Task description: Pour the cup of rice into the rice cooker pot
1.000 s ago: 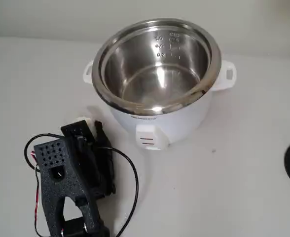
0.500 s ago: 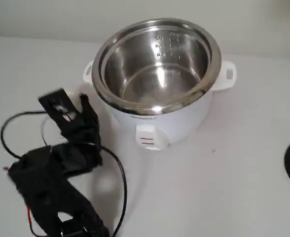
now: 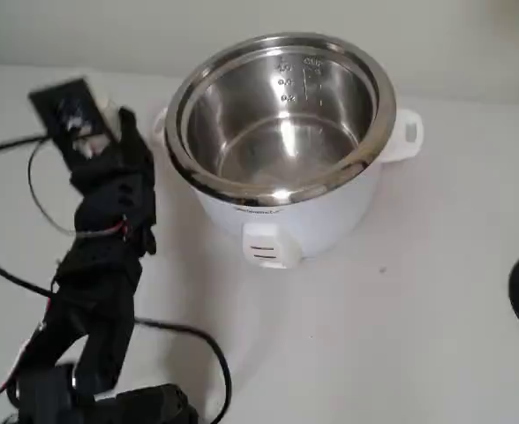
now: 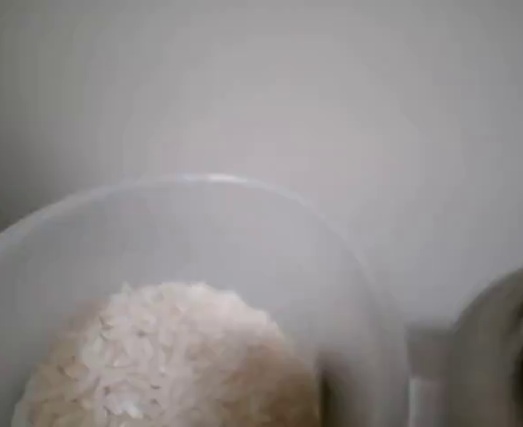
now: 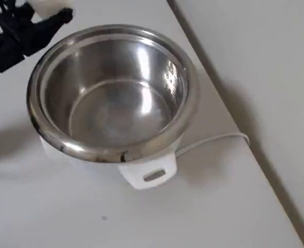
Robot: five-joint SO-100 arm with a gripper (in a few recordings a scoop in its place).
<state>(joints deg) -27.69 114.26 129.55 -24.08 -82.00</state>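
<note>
- Your gripper [image 3: 109,119] is clamped on the cup [image 4: 190,294], lifted off the table [image 3: 401,336], just left of the rice cooker pot [image 3: 282,110] in fixed view.
- Rice [image 4: 168,365] sits piled in cup, wrist view.
- Pot interior is bare steel, seated in white cooker body [image 3: 295,221].

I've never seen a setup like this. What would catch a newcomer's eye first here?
Probably the big shiny rice cooker pot, empty and gleaming inside its white cooker body in the middle of the pale table. Next, the black robot arm at its left in the fixed view, raising a small cup that holds a mound of white rice.
</note>
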